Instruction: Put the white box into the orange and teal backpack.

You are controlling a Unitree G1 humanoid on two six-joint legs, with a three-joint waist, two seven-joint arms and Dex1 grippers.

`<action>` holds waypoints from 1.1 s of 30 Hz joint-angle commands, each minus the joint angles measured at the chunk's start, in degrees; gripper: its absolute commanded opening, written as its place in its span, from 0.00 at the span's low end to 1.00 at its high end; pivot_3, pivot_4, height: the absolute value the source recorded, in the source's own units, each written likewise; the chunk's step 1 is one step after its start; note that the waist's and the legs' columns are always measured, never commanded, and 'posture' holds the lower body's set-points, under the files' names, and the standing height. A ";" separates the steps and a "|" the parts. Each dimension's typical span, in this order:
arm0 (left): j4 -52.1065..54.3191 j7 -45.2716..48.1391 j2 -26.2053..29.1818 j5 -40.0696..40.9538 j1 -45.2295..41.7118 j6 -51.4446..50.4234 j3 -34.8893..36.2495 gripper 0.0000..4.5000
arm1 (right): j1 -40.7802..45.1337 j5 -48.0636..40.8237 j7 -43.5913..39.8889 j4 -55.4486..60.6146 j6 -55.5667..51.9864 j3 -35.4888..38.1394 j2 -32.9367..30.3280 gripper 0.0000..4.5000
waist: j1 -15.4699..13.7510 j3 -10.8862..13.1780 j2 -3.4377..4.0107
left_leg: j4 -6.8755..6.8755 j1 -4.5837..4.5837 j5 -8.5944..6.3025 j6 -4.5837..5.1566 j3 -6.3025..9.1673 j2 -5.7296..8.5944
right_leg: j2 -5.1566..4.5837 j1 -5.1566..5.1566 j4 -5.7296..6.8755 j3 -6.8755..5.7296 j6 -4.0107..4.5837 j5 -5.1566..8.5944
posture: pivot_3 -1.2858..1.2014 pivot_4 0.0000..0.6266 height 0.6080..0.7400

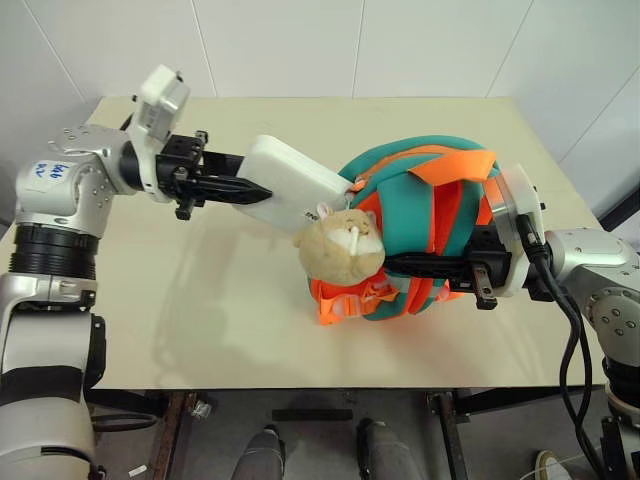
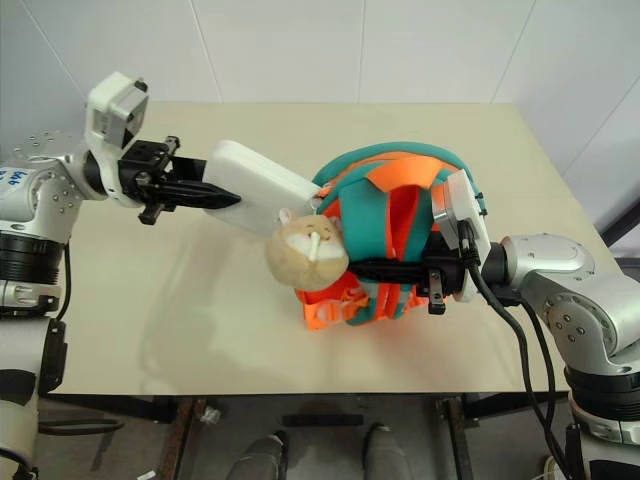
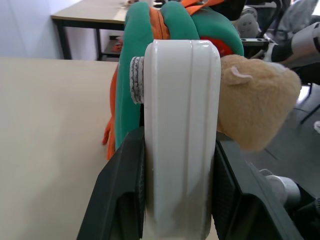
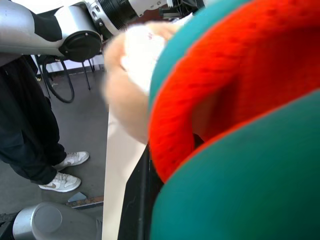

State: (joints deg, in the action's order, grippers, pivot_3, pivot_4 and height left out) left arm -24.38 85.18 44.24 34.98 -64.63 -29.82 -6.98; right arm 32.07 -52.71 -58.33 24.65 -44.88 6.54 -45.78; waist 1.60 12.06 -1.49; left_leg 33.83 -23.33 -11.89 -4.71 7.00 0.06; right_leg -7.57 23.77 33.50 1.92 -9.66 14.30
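White box tip enters orange and teal backpack.

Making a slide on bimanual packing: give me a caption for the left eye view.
Left tool feeds the white box toward the orange and teal backpack held by the right tool.

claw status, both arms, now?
Left claw: shut on the white box.
Right claw: shut on the backpack.
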 commanded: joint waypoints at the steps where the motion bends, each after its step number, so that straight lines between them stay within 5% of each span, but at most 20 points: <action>1: 6.17 -3.40 -4.55 -0.84 0.61 -2.46 -0.33 0.28 | 1.17 0.27 0.56 1.11 1.73 0.47 0.69 0.00 | -0.08 0.00 0.00 | 0.00 0.00 0.00 0.00 0.00 0.00 | 0.00 0.00 0.01 0.00 -0.01 0.00 | 0.52 0.24 1.00; 17: 7.89 -16.69 -19.75 -15.32 3.08 0.44 -6.42 0.28 | 2.10 1.76 0.92 0.53 1.61 -0.31 2.03 0.00 | -0.16 0.01 -0.02 | 0.17 0.02 0.00 0.01 0.00 0.02 | 0.01 -0.04 0.06 0.03 -0.04 0.00 | 0.52 0.24 1.00; 28: 11.25 -16.20 -15.84 -9.76 0.67 -5.56 2.70 0.99 | 2.13 2.05 1.37 0.50 1.48 -0.29 2.27 0.00 | 0.07 0.03 0.00 | 0.18 0.01 -0.01 0.01 0.00 0.02 | 0.01 -0.04 0.07 0.04 -0.05 0.00 | 0.52 0.24 1.00; 33: 11.58 -13.88 -10.34 -7.75 1.74 -7.53 6.11 0.99 | 2.29 2.32 1.42 0.10 1.59 -0.55 2.48 0.00 | -0.01 0.03 0.01 | 0.17 0.03 -0.01 0.01 0.00 0.02 | 0.01 -0.04 0.10 0.04 -0.05 0.00 | 0.52 0.24 1.00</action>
State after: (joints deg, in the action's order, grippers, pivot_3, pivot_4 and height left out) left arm -15.33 70.03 33.05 25.21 -62.01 -37.06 -3.05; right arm 33.13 -50.20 -57.14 24.25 -44.83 5.16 -43.60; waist 1.59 12.09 -1.48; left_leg 34.00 -23.30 -11.90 -4.70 7.01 0.08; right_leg -7.56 23.73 33.60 1.96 -9.70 14.30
